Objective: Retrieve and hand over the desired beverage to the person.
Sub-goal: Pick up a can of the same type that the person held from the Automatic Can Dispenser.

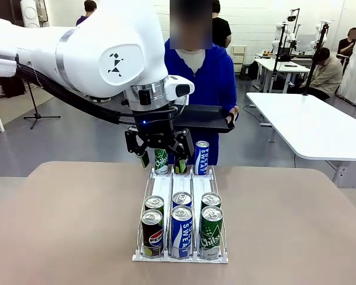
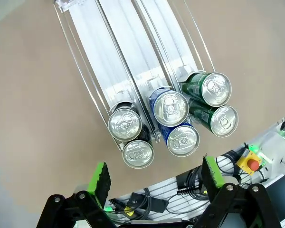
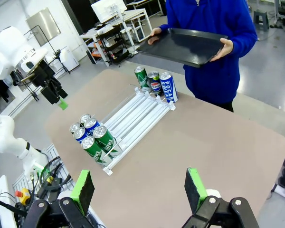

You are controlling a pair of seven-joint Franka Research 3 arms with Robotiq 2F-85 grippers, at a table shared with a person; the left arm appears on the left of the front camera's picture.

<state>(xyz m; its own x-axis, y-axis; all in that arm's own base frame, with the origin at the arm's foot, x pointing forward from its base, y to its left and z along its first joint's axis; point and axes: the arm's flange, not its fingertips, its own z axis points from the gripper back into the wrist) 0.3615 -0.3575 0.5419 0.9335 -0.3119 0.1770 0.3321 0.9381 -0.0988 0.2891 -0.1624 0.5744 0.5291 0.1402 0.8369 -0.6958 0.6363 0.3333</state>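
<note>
The person [image 1: 204, 71] in a bright blue hooded top stands at the far side, holding a black tray [image 1: 204, 117] in both hands. A clear rack [image 1: 181, 187] holds cans. At its near end stand black Pepsi cans [image 1: 152, 233], blue Pocari Sweat cans [image 1: 181, 231] and green Chilsung cans [image 1: 210, 233]. Three more cans stand at the far end [image 3: 154, 83]. My left gripper [image 1: 160, 148] hangs open high over the near cans [image 2: 170, 109], nothing between its green pads [image 2: 100, 178]. My right gripper [image 3: 138, 190] is open and empty, above the table's near right part.
The brown table [image 1: 285, 225] is bare around the rack. A white table [image 1: 308, 122] stands beyond at the right, with other people and equipment farther off. Cables and a red stop button [image 2: 252, 164] lie below the table's near edge.
</note>
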